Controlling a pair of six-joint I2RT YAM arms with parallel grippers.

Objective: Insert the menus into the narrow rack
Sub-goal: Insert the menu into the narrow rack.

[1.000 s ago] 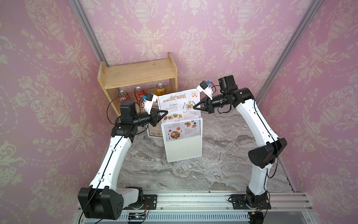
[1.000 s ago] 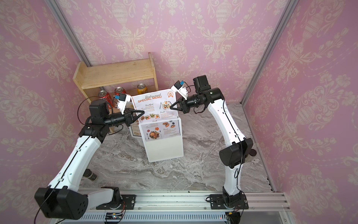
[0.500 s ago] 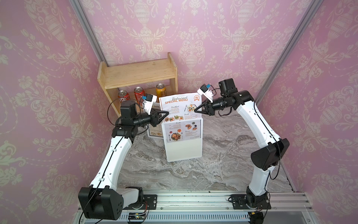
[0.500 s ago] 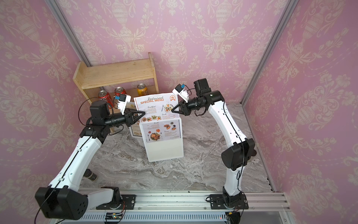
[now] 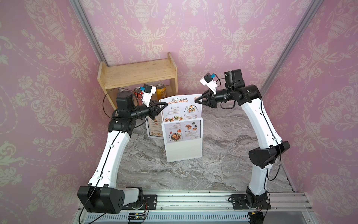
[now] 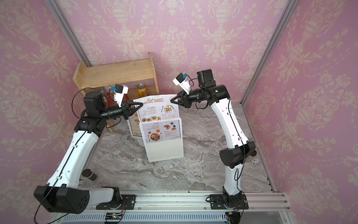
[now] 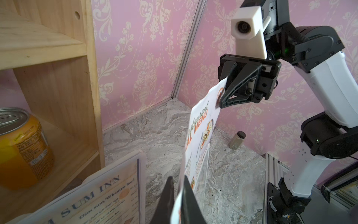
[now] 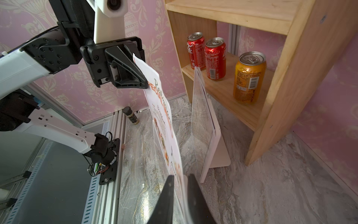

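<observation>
Special Menu sheet (image 5: 181,109): it stands upright with its lower half down inside the rack's clear front pocket. The orange heading and upper half stick up above the pocket.
Rack (image 5: 184,151): white and leaning back slightly, it sits mid-table on the marble tabletop (image 5: 174,174).
How the sheet handles: I judge it light, thin and floppy. In both wrist views it bows between its two held corners. Pushed from above it would probably buckle rather than slide, so it wants keeping taut while it is lowered.
Where to hold: the two top corners, as now. Anything lower is already behind the pocket front.
Left gripper (image 5: 165,104): its jaws are pressed together on the sheet's top corner on its own side, with paper between the fingers.
Right gripper (image 5: 196,100): it is closed on the opposite top corner, by the round logo. From the other arm's camera the pinch looks firm, but its own camera shows a sliver of gap beside the paper, so the hold may be light.
Dim Sum Inn menu (image 7: 96,195): it is already in a white, clear-fronted rack of its own. It stands just behind the rack on the left arm's side, near the foot of the wooden shelf (image 5: 139,73).
Risk: the pinched corners could crease, or the bottom edge could snag in the narrow pocket.
Beyond: an orange can (image 5: 161,91) sits on the shelf's lower board.
</observation>
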